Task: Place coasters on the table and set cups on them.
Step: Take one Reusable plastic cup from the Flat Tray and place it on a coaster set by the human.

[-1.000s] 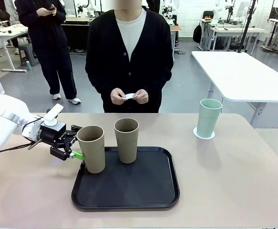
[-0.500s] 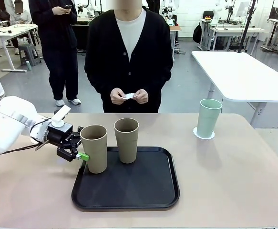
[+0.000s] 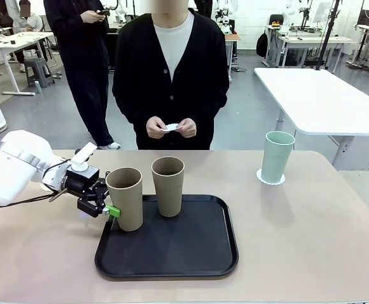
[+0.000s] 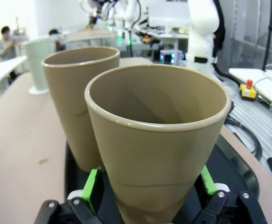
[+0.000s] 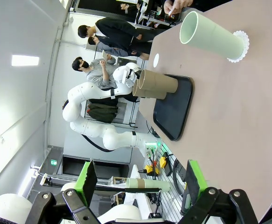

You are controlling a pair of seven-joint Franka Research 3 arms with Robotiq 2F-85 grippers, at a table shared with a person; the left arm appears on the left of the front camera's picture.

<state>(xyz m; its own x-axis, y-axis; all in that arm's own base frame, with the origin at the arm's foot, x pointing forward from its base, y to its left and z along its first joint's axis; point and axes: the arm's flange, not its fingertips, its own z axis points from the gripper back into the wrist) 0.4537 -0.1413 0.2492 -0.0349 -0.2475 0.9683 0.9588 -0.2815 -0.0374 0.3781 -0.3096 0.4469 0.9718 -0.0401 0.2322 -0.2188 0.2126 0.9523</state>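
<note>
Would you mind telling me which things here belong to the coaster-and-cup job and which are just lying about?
Job: mint cup, coaster under it, near brown cup, far brown cup, coaster in person's hands, beige table.
Lying about: black tray, white table.

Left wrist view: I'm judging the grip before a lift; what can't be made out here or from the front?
Left wrist view: the near brown cup hides whether the left gripper's pads touch it.
Front view: the white thing in the person's hands is too small to name.
Front view: the green cup covers its coaster except the edge.
</note>
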